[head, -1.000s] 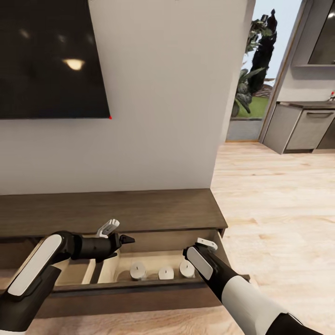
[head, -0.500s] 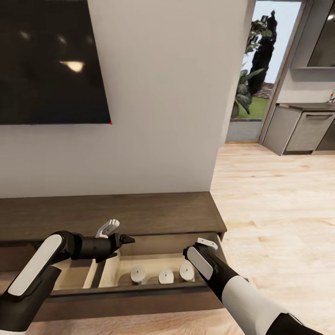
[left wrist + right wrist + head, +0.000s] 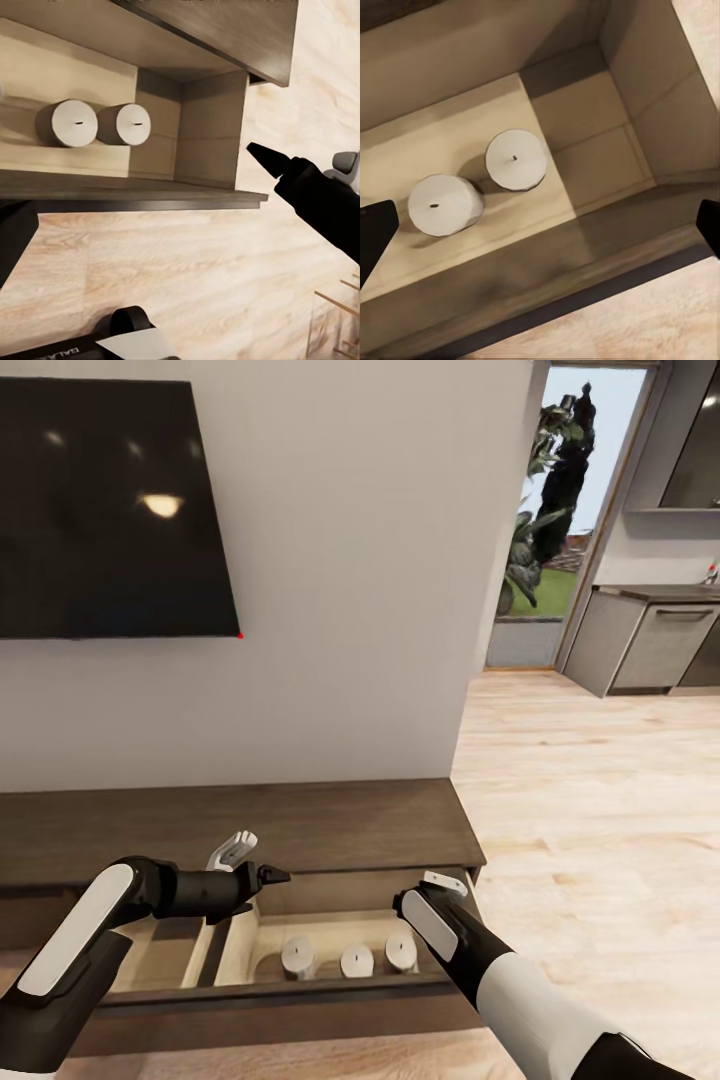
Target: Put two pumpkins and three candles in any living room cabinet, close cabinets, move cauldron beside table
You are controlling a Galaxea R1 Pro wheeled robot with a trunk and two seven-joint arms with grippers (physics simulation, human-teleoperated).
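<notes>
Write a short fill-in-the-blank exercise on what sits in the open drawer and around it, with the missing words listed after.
1. The open drawer of the cabinet holds ____ candles in a row.
2. On the wall above the cabinet hangs a dark ____.
3. The candles lie in the drawer's ____-hand compartment, head view.
4. The right gripper hovers over the candles with nothing between its ____.

Missing words: three; screen; right; fingertips

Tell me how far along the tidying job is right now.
Done: three candles stand in the open drawer of the cabinet. In hand: nothing visibly gripped; the right gripper, jaws open, hovers above the drawer. Left: close the drawer. No pumpkins or cauldron in view, so their status can't be judged.
</notes>
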